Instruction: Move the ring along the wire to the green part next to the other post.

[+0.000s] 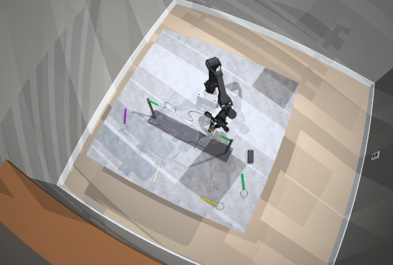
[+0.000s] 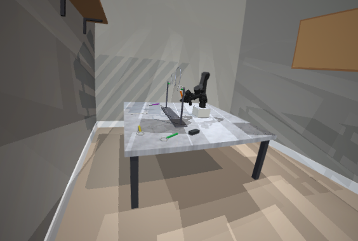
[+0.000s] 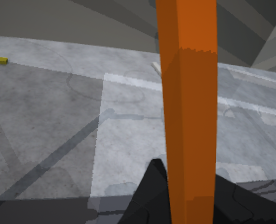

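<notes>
My gripper (image 1: 211, 129) (image 2: 181, 99) (image 3: 166, 166) is shut on the orange handle (image 1: 212, 129) (image 2: 181, 94) (image 3: 193, 110). In the exterior view the handle stands nearly upright, with its small ring at the top, beside the near post (image 2: 183, 106) (image 1: 228, 146). In the top view the handle is just left of that post's green part (image 1: 226, 138). The far post (image 1: 151, 109) (image 2: 167, 96) has the other green part (image 1: 153, 102) (image 2: 169, 84). The thin grey wire loops between them. Whether it runs through the ring, or touches it, is too small to tell. The ring is out of the wrist view.
The dark base plate (image 1: 181, 133) lies under the wire. A white robot base (image 1: 207, 100) (image 2: 201, 111) stands behind. A black block (image 1: 250, 156) (image 2: 193, 132) and ring tools with purple (image 1: 125, 116), white (image 1: 156, 175), yellow (image 1: 210, 201) and green (image 1: 243, 181) handles lie around.
</notes>
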Controlling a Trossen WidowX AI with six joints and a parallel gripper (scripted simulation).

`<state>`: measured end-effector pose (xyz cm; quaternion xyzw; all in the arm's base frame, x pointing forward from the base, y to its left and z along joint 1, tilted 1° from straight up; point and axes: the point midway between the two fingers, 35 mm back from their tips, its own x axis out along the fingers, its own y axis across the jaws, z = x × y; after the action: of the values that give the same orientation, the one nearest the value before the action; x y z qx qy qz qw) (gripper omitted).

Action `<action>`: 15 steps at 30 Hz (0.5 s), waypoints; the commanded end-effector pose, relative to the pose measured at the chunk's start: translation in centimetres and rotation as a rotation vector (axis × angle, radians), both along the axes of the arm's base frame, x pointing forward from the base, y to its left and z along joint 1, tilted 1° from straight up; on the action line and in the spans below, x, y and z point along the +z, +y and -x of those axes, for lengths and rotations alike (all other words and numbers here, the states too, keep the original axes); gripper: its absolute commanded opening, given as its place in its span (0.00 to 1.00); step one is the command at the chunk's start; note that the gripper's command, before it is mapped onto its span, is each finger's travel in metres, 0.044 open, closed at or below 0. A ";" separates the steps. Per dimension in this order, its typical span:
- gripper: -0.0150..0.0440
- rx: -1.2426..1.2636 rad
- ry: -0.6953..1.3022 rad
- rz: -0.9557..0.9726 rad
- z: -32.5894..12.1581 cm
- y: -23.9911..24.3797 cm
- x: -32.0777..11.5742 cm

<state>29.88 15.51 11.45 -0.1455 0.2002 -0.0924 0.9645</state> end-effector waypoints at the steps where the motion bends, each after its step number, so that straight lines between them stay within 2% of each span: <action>1: 0.00 0.002 -0.001 -0.088 -0.2 1.7 -0.2; 15: 0.00 0.005 -0.002 -0.243 -0.2 4.9 -0.4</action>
<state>29.89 19.63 10.96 -0.0422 0.2081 -0.0683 0.9748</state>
